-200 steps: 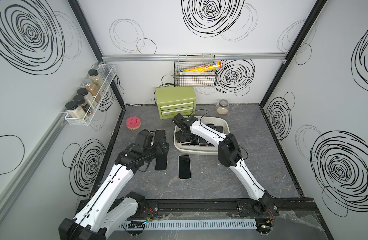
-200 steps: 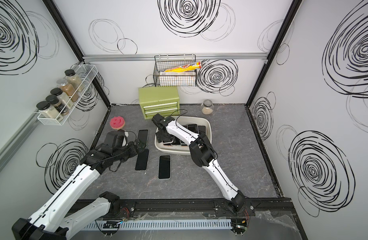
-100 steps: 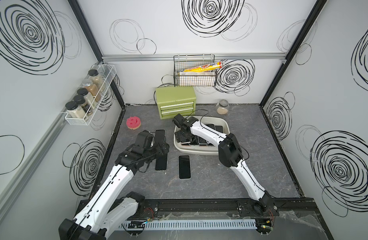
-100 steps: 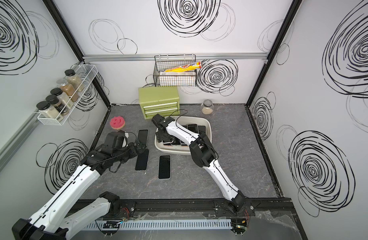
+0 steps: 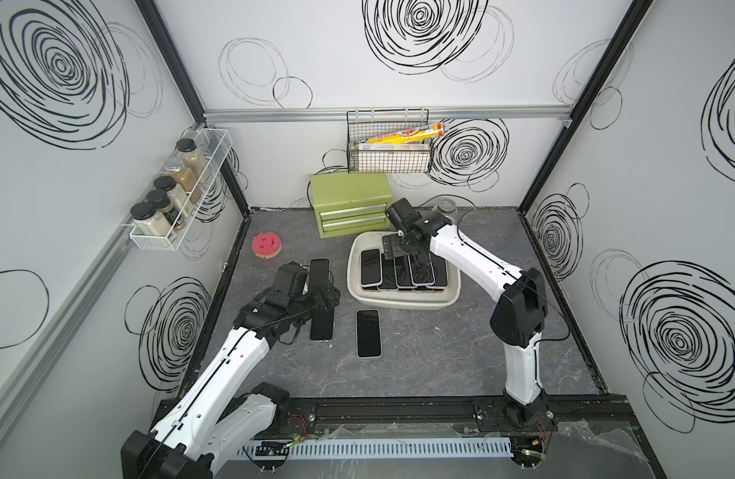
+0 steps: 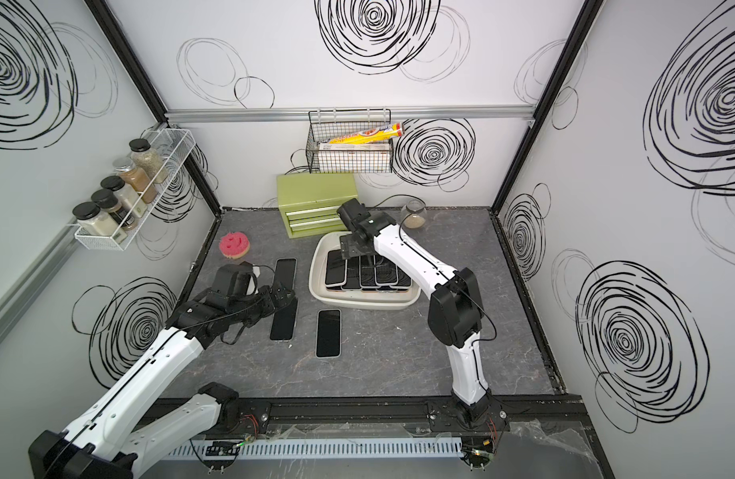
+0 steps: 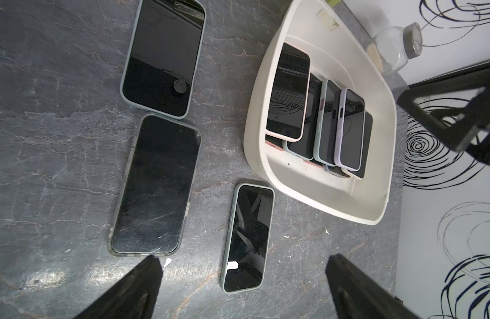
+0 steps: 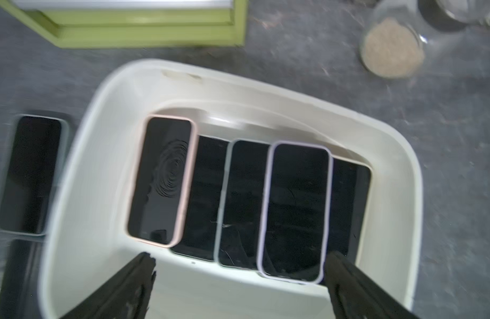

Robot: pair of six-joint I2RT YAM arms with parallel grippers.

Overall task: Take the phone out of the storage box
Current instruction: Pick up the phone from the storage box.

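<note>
Right now the right gripper hangs well above the back end of the storage box. Its jaws are spread wide with nothing between them. Neither tip touches a phone.

The box sits near the middle of the tabletop's back edge, just in front of the green chest. It holds a row of overlapping phones lying screen up. The top views hide their far ends under the gripper. The right wrist view, though blurred, shows them whole: a pink-cased phone at one end and a lilac-cased phone riding on its neighbours.

The left gripper is over the tabletop toward the left edge, jaws equally wide and empty. In both top views its arm covers parts of two phones. The left wrist view shows all three phones flat on the bare stone-grey surface, two end to end and the third nearer the box.

A glass jar stands at the back edge, half hidden by the right arm in a top view. A pink sponge lies near the back left corner. A wire basket hangs on the back wall, and a spice rack on the left wall.
</note>
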